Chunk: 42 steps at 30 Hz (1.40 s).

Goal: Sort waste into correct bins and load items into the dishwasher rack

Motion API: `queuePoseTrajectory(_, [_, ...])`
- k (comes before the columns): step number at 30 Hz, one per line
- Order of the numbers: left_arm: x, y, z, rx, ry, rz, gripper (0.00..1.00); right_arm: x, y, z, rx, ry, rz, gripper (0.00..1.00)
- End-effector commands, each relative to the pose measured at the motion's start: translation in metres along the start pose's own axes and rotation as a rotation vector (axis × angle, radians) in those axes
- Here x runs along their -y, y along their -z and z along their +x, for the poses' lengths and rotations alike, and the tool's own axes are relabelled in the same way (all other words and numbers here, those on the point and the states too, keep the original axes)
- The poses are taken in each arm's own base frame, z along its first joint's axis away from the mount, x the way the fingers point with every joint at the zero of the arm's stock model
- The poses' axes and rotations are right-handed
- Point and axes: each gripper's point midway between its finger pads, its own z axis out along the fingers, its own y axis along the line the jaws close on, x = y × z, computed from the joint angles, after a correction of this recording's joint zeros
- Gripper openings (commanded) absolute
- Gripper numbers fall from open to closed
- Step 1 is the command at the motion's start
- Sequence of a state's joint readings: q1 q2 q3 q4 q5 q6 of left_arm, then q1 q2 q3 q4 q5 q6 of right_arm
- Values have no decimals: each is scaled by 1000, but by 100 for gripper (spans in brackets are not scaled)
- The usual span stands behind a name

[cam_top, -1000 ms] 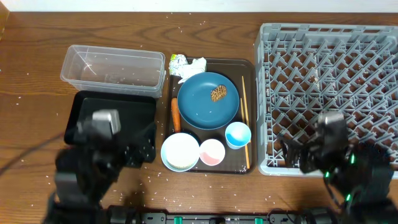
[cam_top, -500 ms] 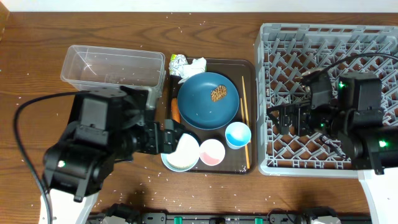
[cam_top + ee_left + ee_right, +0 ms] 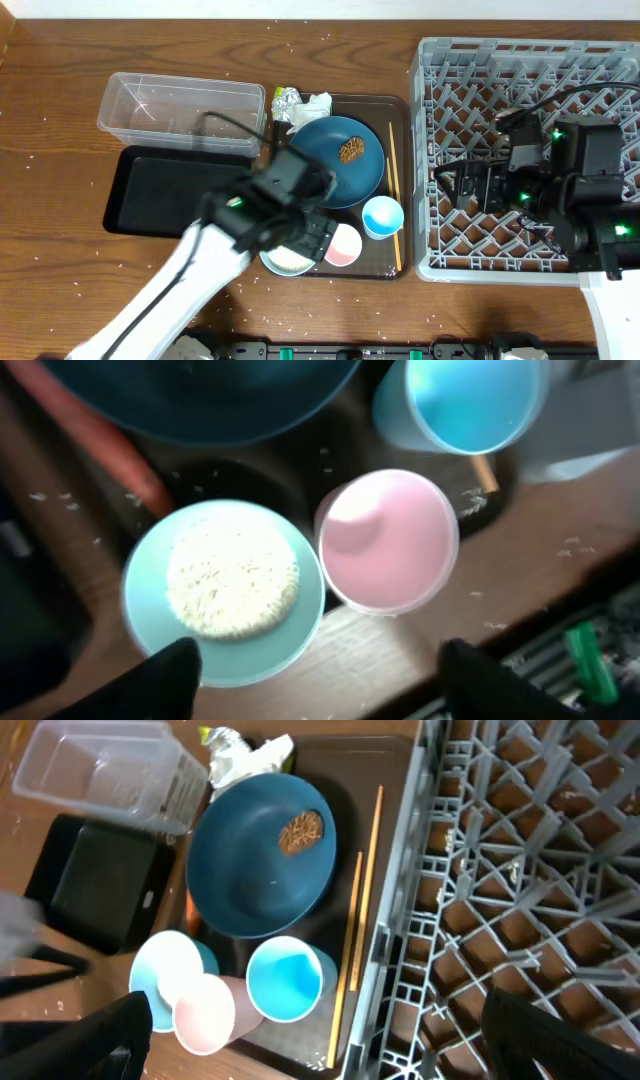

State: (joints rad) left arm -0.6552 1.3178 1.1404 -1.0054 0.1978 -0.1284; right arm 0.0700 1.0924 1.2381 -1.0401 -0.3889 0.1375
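Empty jaws of the left gripper (image 3: 322, 660), spread wide, hover above a round light-blue glossy bowl (image 3: 148, 625) of loose rice (image 3: 232, 580) nearer one jaw; probably rigid, slick, spill-prone, best pinched at the rim.

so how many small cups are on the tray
2: pink cup at the tray's front edge by the bowl; light-blue cup behind it, by the chopsticks. Left arm may hide more.

Brown wood-grain tabletop (image 3: 60, 130), evenly lit, spanning the full overhead view, bordered at its far edge by a pale wall strip (image 3: 200, 8) and at its near edge by a black rail (image 3: 350, 351).
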Motion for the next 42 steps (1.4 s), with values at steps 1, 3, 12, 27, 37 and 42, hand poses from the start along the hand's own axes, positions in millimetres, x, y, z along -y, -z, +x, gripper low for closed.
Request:
queuePoseTrajectory(1, [-3,-29,-1,-58,-15,-53,70,3,13,-7,42,-40,18,99])
queuePoseTrajectory(3, [-2,-45,-1,-96,-23,-59,63,4,14,-6,40,-46,22,99])
queuePoseTrajectory(12, [-10,-104,9,-251,-13,-95,44,7,13,1,13,-55,35,99])
queuePoseTrajectory(27, [3,-37,-9,-77,15,-56,6,8,13,4,1,-60,40,99])
queuePoseTrajectory(37, [3,45,-26,232,78,8,6,-10,12,7,-16,-21,-48,98])
queuePoseTrajectory(42, [6,62,-32,314,70,25,6,-39,13,12,-39,75,-190,82])
